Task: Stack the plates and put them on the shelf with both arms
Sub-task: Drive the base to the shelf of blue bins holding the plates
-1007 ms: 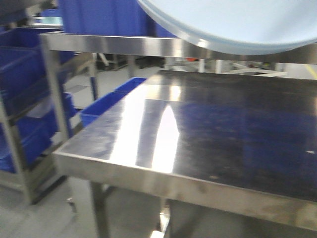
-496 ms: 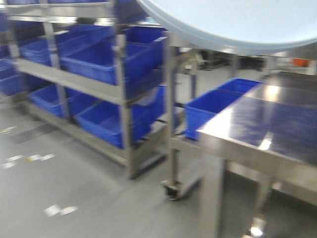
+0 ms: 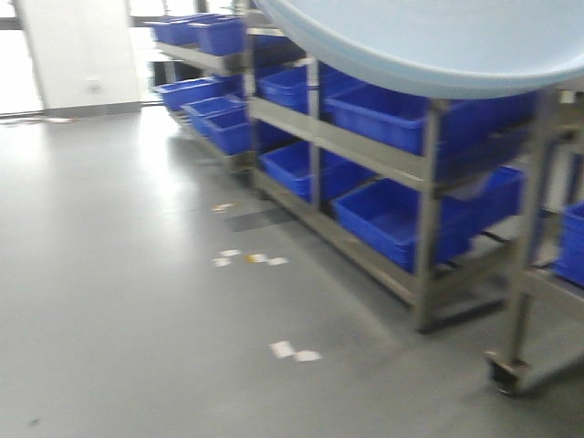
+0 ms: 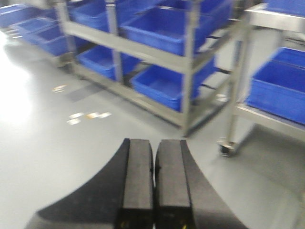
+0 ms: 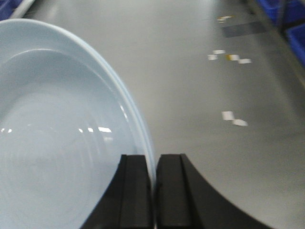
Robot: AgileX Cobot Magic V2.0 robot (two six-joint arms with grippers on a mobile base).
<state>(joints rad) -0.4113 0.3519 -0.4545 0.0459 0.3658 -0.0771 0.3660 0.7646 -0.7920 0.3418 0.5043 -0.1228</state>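
Plate partly out of frame

pale bluish-white plate (image 5: 62, 129) with faint concentric rings in the centre, black left gripper (image 4: 153, 152), black right gripper (image 5: 154, 164), bright blue crates (image 3: 383, 214), silver-grey metal rack (image 3: 365, 151), glossy grey floor (image 3: 137, 274) flecked with white and yellowish scraps (image 3: 251, 259), white wall (image 3: 73, 46)

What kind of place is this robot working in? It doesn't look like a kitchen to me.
Most likely a warehouse or factory storeroom, not a kitchen: long steel racks hold rows of blue plastic crates, and the bare grey floor carries scraps of what looks like tape.
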